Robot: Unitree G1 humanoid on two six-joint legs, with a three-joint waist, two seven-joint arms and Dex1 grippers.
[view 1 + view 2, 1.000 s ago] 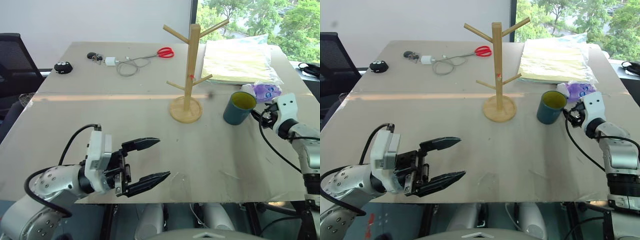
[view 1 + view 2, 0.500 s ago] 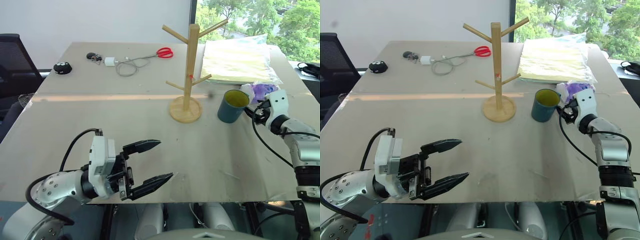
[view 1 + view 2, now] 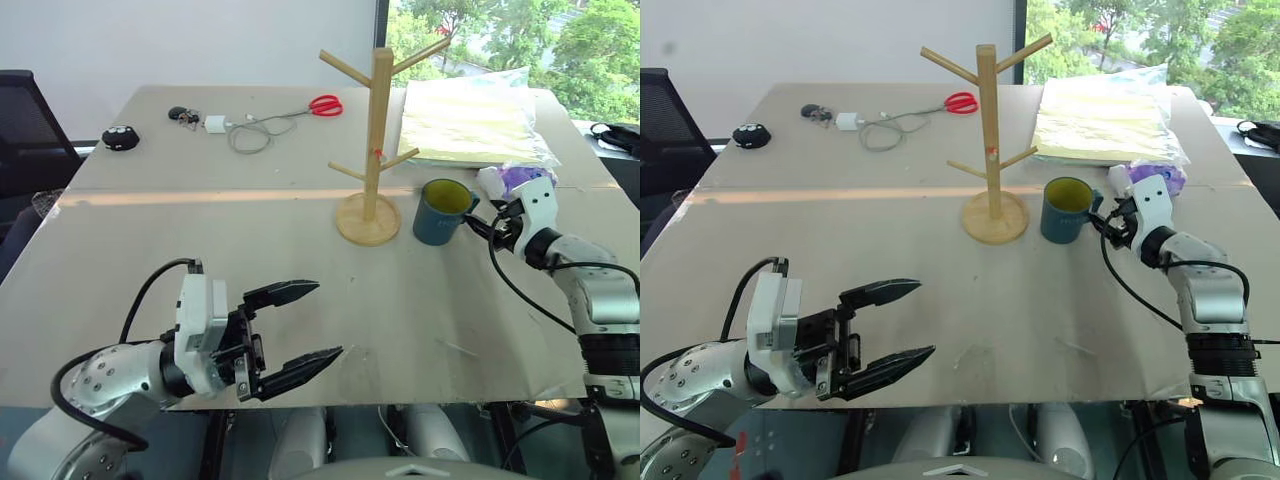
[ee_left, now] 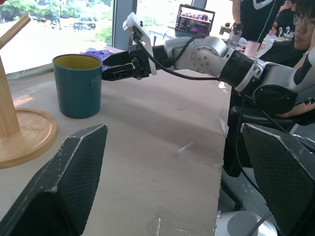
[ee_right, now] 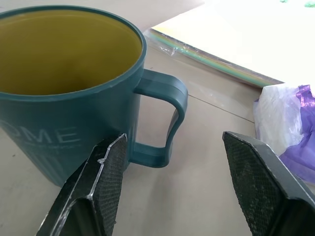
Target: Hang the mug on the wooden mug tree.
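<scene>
Mug (image 3: 439, 211) is seen upright on the table (image 3: 200, 250), just beside the round base of the wooden mug tree (image 3: 374, 140), on its right side; a gap between them cannot be confirmed. Handle is turned toward the right gripper (image 3: 487, 224). In the right wrist view the loop handle lies between the two spread fingers, with no pad pressed on it, so the mug is judged not yet grasped. Left gripper (image 3: 305, 325) is held well above the near table edge, jaws apart, nothing between them.

Handling, judged: the mug appears rigid, smooth-walled and probably slippery, moderately light while empty, and breakable if dropped. The handle loop is judged the best hold, but it must remain free for the peg; a pinch across the loop's outer bar, or on the rim wall, is therefore advised.

Compared with one second earlier: the mug is found closer to the tree base, where it was previously well apart from it. The right gripper is likewise displaced toward the tree, behind the mug. The left gripper is essentially unmoved.
</scene>
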